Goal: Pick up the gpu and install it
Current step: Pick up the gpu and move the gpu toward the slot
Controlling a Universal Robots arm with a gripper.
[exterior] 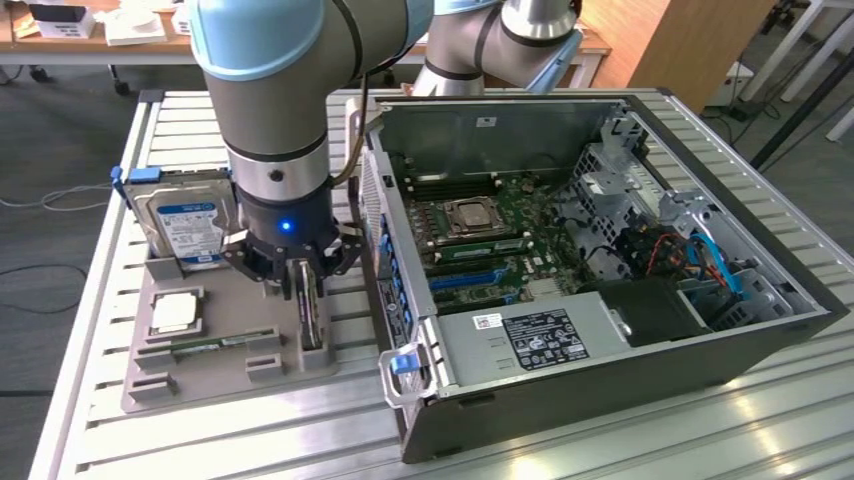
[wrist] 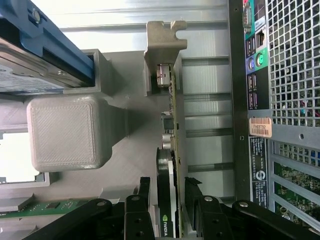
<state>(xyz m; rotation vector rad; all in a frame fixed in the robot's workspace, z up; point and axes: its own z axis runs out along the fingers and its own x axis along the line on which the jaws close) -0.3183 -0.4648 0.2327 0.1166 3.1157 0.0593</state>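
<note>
Hand [wrist: 167, 186] straddles upright gpu [wrist: 173, 107] edge (gaps both sides).

Slatted table [exterior: 601, 440] bears tray [exterior: 214, 382]; computer case [exterior: 641, 368].

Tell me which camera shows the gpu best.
Wrist view: the gpu stands edge-on along its length, bracket end clear, between the fingers of the open gripper. Exterior view gives a thin dark sliver under the gripper.

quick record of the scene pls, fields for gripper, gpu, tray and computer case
gripper: open, straddling the gpu
gpu: standing on edge in a slot of the tray, not yet lifted
tray: also holds hard drive, processor, memory stick
computer case: side open, beside the tray on the exterior view's right
</note>
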